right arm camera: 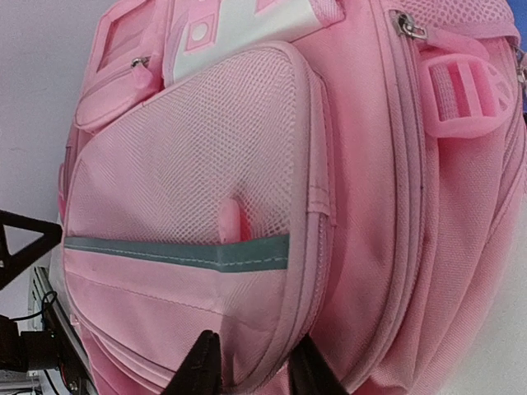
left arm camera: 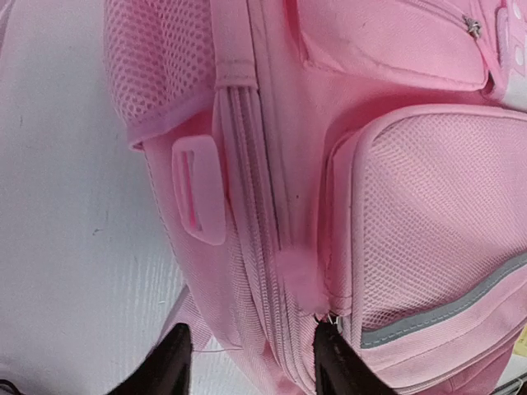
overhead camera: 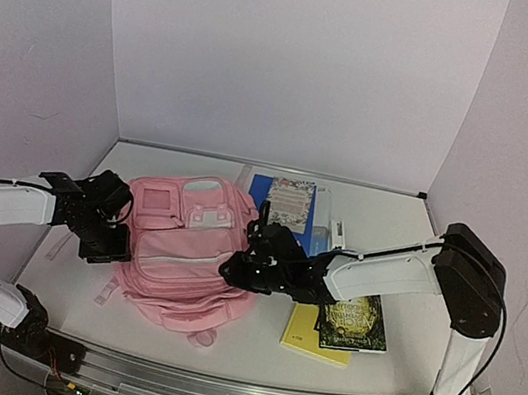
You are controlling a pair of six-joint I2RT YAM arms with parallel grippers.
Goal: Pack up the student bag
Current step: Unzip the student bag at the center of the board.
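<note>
The left pincer (left arm camera: 252, 336) is spread at the left flank of the student bag (overhead camera: 182, 265), its fingers straddling the side zip beside a fluffy pink zip pull (left arm camera: 300, 284). The bag lies front-up mid-bench (overhead camera: 390, 229). The right pincer (right arm camera: 254, 342) is narrowly parted over the front pocket's edge; whether it pinches is unclear. A yellow book (overhead camera: 305, 334) and a dark green book (overhead camera: 356, 325) lie to the right.

Student bag (overhead camera: 183, 255) on table (overhead camera: 249, 349); books (overhead camera: 356, 325) right of it; left tool (overhead camera: 121, 243), right tool (overhead camera: 231, 271) flanking bag.
</note>
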